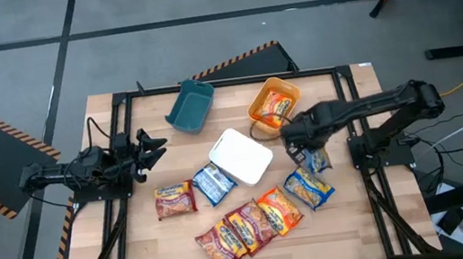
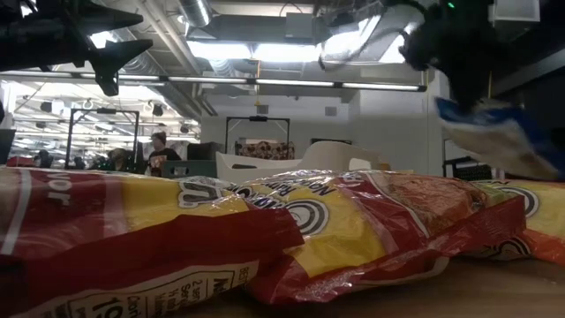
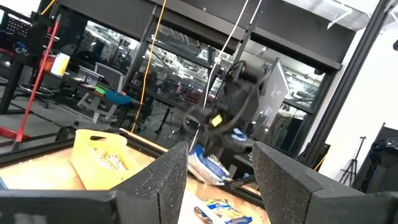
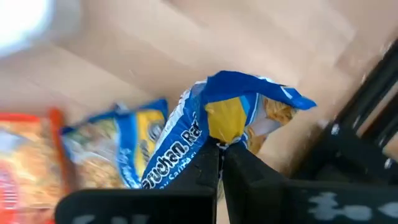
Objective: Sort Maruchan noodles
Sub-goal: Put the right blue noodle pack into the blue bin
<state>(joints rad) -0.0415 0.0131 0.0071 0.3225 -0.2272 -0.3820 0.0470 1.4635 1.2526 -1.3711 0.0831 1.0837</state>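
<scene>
- Right wrist view shows my right tool (image 4: pixel 221 149) pinched narrow on a glossy blue packet (image 4: pixel 205 134), crumpled where I grip it; its print is partly cut off.
- From above, my arm hides most of that packet, lifted beside the white bin (image 1: pixel 242 156).
- My left tool (image 1: pixel 154 148) hangs part open over the wooden desk (image 1: pixel 336 224), holding nothing.
- One orange packet (image 1: pixel 274 105) lies in the orange bin (image 1: pixel 284 86); other flat packets (image 1: pixel 247 225) lie near the desk's front.
</scene>
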